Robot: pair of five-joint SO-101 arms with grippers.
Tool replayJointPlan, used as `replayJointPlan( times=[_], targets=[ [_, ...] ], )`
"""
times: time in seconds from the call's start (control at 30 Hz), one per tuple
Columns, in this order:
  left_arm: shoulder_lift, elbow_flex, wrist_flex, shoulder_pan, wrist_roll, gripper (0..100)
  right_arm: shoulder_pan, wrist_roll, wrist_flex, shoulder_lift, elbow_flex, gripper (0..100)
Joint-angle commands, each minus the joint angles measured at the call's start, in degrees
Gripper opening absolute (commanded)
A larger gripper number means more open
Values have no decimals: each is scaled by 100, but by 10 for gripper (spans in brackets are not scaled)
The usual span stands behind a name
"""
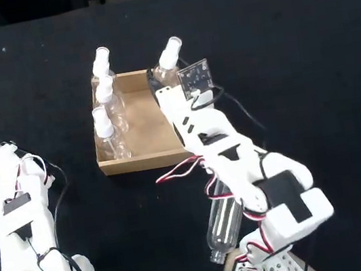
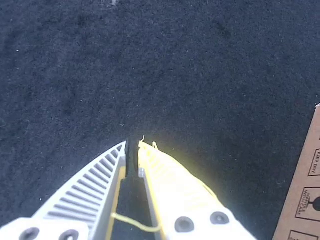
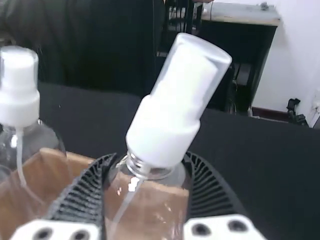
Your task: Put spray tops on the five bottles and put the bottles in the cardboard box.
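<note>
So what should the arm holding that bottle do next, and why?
Probably lower it into the box and let go: the right gripper is shut on a capped, tilted bottle at the box's far corner, beside three capped bottles standing inside.

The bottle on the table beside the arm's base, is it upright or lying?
Lying on its side. In the high view the bottle stretches flat along the black table, partly under the right arm.

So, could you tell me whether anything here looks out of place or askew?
One bottle lies on its side on the table outside the cardboard box, seemingly without a spray top. The held bottle in the right gripper leans at the box's far corner rather than standing upright.
</note>
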State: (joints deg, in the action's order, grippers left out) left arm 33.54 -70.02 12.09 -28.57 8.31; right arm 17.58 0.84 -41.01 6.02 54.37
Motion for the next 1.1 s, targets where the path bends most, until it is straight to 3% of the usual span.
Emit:
replayJointPlan(
  times=[0.0,1.07],
  targets=[
    [202,40,-97,48,9,33,114,9,-185,66,-435,35],
    [202,40,-97,48,9,33,167,9,-149,637,-716,49]
  ],
)
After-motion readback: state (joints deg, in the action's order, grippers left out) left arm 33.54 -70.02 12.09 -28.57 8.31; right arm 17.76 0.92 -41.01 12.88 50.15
